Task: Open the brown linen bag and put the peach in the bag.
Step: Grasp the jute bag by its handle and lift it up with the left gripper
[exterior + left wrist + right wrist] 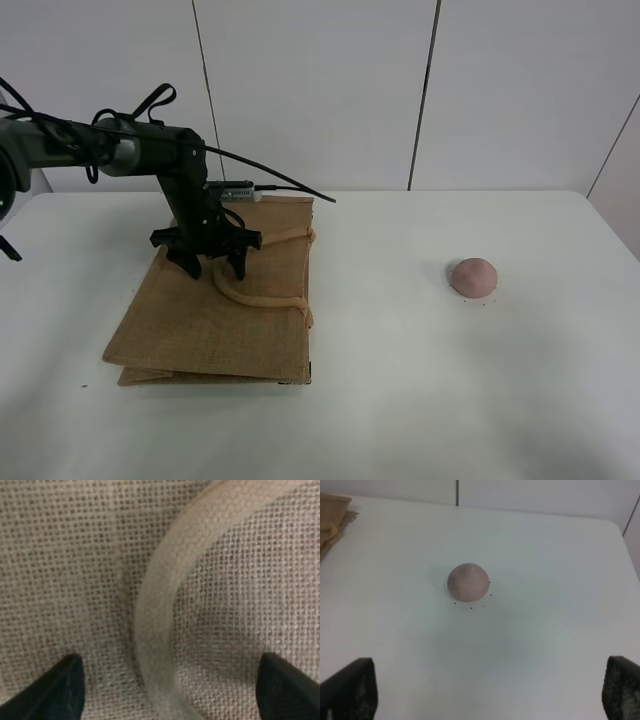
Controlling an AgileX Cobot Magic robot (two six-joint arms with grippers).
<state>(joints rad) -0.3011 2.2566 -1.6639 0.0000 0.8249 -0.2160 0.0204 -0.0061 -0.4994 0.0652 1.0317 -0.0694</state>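
Note:
The brown linen bag (200, 325) lies flat and closed on the left of the white table. Its light-tan handles (262, 297) curl across its top face. My left gripper (213, 268) is open, low over the bag, its fingertips (62, 690) on either side of one handle (160, 605), which runs between them over the coarse weave (65, 570). The peach (474, 276) sits alone on the table to the right, far from the bag. My right gripper (487, 695) is open and empty, short of the peach (467, 581); it does not show in the high view.
The white table (400, 380) ends at a white panelled wall (320, 90) behind. A corner of the bag (332, 515) shows in the right wrist view. The left arm's cables (270, 180) hang over the bag's far edge.

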